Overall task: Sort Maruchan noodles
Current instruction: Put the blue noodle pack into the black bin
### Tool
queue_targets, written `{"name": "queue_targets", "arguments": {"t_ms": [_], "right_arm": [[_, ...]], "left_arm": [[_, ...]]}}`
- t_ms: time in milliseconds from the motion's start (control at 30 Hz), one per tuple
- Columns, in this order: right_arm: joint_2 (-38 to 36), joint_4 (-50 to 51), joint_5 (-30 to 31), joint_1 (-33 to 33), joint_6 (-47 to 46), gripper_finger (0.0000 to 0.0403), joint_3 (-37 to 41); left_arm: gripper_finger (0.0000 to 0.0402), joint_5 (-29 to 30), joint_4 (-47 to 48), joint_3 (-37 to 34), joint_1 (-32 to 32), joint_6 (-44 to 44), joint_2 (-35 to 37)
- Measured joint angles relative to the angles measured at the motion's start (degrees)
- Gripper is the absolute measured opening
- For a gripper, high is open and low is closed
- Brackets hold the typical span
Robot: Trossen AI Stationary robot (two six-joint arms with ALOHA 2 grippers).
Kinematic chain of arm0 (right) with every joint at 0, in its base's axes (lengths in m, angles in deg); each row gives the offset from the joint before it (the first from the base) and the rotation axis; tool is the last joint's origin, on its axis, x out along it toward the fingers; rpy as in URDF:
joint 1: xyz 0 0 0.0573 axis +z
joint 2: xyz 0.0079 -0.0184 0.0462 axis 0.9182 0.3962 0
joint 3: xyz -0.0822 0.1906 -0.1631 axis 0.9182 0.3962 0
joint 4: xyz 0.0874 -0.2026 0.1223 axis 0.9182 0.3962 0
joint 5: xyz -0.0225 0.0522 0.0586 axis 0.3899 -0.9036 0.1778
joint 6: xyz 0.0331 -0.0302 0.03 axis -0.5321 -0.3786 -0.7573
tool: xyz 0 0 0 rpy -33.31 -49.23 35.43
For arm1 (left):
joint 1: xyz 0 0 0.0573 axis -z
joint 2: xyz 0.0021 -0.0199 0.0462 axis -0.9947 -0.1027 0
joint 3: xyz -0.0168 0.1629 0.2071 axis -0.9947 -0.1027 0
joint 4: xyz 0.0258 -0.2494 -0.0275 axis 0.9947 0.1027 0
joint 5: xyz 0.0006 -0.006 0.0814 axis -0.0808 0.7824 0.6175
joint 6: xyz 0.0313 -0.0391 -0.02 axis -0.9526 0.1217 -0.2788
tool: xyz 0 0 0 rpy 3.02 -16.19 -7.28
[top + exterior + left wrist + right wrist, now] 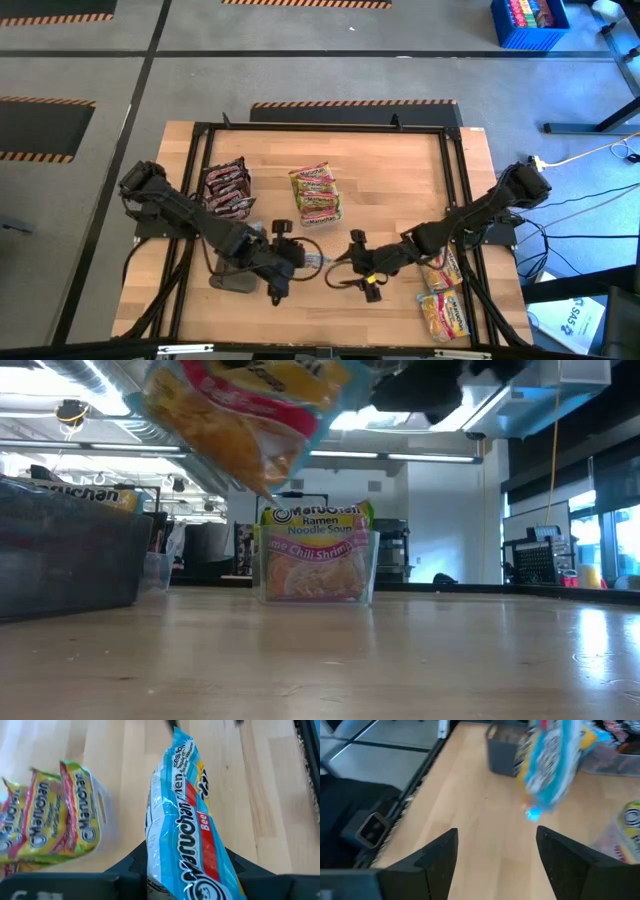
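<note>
A light-blue Maruchan noodle packet [192, 815] with a red stripe sits between the fingers of my left gripper [185, 875], above the table's near middle [313, 261]. In the low view the packet [240, 410] hangs tilted, high above the table top. My right gripper [495, 850] stands open just to the packet's right [358, 263], with nothing between its fingers; in its wrist view the blue packet [552, 760] shows farther off. My left gripper pinches the blue packet between its two fingers, one on each flat face, at the packet's end nearest the wrist [187, 870]. The fingers slant down from the table's left and lie along the packet. It is lifted clear of the table, its free end [182, 740] pointing away.
A clear tray of dark maroon packets [227, 190] stands at the far left. A clear tray of yellow-green and pink packets [316, 193] is at the far middle. A grey bin [232, 277] is near left, and loose packets [445, 300] lie near right. Black frame rails [455, 180] border the table.
</note>
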Motion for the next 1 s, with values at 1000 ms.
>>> {"name": "queue_targets", "arguments": {"t_ms": [1000], "right_arm": [[-1.82, 1.89, 3.85, 3.86, -4.59, 0.0209, 2.64]], "left_arm": [[0.0117, 5.84, 9.8, -22.66, 19.71, 31.69, 33.05]]}}
